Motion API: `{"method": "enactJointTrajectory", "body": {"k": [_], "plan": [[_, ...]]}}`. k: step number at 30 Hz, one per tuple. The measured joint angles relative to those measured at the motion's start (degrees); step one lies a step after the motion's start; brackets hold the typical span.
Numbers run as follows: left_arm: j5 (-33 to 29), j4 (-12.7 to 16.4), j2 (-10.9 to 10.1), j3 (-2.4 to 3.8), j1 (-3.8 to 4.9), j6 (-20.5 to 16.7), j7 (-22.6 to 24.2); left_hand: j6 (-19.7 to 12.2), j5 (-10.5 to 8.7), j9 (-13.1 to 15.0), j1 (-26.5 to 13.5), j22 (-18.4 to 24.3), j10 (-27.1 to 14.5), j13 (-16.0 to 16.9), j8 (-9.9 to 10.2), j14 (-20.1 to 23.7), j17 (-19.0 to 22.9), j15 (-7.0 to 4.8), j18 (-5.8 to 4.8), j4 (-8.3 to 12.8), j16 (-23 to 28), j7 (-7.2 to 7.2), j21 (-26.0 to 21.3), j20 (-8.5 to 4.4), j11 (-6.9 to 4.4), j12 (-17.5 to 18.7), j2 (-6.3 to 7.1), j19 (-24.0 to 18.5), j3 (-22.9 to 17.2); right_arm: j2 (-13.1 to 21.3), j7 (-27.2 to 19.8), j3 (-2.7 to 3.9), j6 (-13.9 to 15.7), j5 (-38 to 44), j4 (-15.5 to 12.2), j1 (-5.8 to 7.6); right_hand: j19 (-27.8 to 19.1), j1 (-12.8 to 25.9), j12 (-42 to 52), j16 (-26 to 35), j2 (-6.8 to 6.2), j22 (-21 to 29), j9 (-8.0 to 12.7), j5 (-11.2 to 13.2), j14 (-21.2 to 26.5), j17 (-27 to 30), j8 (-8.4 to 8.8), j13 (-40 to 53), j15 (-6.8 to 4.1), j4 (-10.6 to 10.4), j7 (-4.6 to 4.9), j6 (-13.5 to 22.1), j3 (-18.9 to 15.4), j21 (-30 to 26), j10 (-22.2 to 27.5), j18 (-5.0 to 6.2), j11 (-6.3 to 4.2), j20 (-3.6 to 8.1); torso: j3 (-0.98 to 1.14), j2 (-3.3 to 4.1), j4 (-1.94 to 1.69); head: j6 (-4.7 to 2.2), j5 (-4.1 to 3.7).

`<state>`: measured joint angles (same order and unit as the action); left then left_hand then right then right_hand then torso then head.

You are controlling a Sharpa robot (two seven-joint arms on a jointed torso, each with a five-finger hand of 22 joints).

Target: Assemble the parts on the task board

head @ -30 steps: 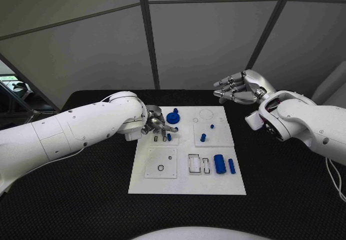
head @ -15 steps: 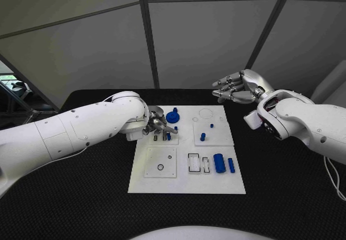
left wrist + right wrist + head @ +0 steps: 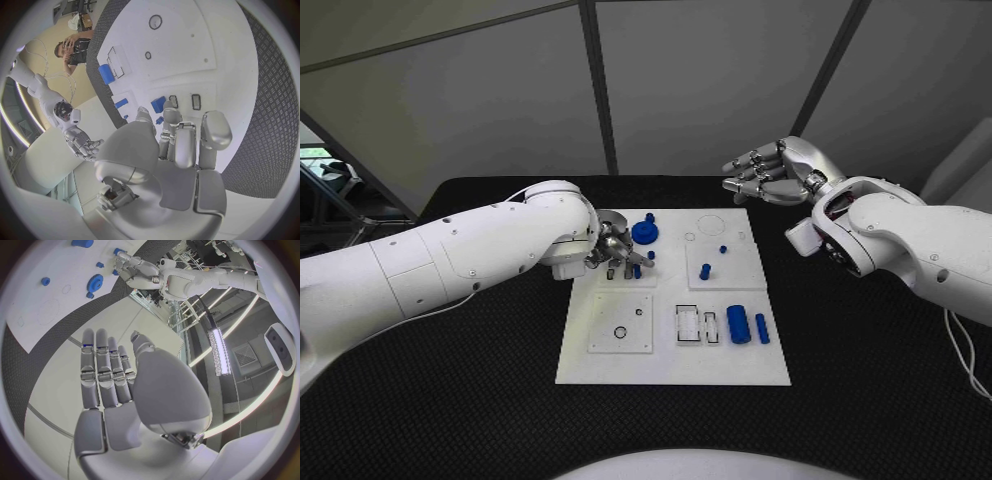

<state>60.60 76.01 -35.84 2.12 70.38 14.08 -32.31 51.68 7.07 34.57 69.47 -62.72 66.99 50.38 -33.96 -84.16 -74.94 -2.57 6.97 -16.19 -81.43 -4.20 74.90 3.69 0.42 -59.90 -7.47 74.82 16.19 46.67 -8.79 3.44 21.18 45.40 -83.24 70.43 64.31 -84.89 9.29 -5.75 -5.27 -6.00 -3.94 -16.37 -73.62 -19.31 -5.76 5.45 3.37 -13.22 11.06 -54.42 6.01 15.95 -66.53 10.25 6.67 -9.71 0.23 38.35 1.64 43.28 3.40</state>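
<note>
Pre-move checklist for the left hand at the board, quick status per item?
1. Left hand over the task board, at its far left panel: ok.
2. Left hand holding a part: no; there is nothing between its thumb and fingers.
3. Right hand lifted beyond the board's far right corner, fingers apart, holding nothing: ok.
4. Large blue cylinder and slim blue bar lie loose near the right edge: not ok, unassembled.
5. Blue gear beside the left fingers, contact: cannot tell.
</note>
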Motion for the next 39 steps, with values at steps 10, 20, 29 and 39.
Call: {"method": "enactJointTrajectory", "body": {"k": [10,20,29,39], "plan": [[0.08,0.04,0.14,0.0,0.0,0.23,0.0,-0.42,0.23,1.7,3.84,-0.49,0.0,0.26,0.0,0.2,0.0,-0.2,0.0,1.74,0.23,0.0,0.0,0.0,0.0,0.0,-1.11,0.0,-2.23,-0.13,0.06,0.0,-0.19,0.02,0.33,-0.01,0.43,0.0,-0.22,0.31,0.0,0.25,0.0,-0.77,0.0,0.16,0.0,-0.16,0.0,0.34,0.0,0.0,0.02,-0.26,0.0,0.0,0.0,-0.01,0.0,0.01,0.0,0.1,-0.05],[0.12,0.0,0.28,0.0,0.03,0.42,0.0,-0.82,0.22,2.67,6.33,-1.01,0.0,0.51,0.0,0.2,0.0,-0.2,0.01,3.08,0.23,0.41,0.0,-0.02,0.0,0.0,-1.81,0.02,-4.83,-0.31,0.14,0.0,-0.41,0.05,0.58,-0.01,0.63,0.0,-0.22,0.57,0.0,0.45,0.0,-1.44,-0.2,0.36,0.0,-0.32,0.21,0.49,0.0,0.0,0.17,-0.48,-0.21,0.0,0.21,0.19,0.0,0.02,-0.01,0.42,-0.07],[0.13,0.28,0.05,0.1,0.17,0.42,0.03,-1.25,0.6,3.16,10.28,-1.45,-0.14,0.52,0.52,0.08,0.0,-0.74,0.0,4.81,0.22,0.85,0.23,-0.43,-0.51,0.51,-2.24,0.4,-10.01,-0.48,0.27,0.0,-0.69,0.05,1.03,-0.01,0.83,0.0,-0.33,0.8,0.0,0.7,0.0,-2.11,-0.2,0.59,0.22,-0.52,0.21,0.66,0.0,0.0,0.34,-0.99,-0.21,-0.01,0.21,-0.01,0.0,0.05,-0.01,0.73,-0.18],[-0.91,1.51,-1.27,0.0,0.07,-0.57,0.14,-1.74,0.84,4.21,13.63,-2.24,-0.4,0.03,1.4,0.2,0.01,-1.01,0.01,1.48,0.22,0.91,0.22,-0.83,-0.81,1.61,1.02,0.41,-18.81,-0.46,0.63,-0.01,-0.9,0.15,1.59,-0.02,0.83,0.0,-0.93,1.45,0.0,1.3,-0.01,-2.57,0.15,1.14,0.46,-0.93,0.55,0.79,0.19,-0.19,0.48,-2.08,0.21,-0.01,0.62,-0.01,0.01,0.03,-0.16,0.88,-0.25]]}}
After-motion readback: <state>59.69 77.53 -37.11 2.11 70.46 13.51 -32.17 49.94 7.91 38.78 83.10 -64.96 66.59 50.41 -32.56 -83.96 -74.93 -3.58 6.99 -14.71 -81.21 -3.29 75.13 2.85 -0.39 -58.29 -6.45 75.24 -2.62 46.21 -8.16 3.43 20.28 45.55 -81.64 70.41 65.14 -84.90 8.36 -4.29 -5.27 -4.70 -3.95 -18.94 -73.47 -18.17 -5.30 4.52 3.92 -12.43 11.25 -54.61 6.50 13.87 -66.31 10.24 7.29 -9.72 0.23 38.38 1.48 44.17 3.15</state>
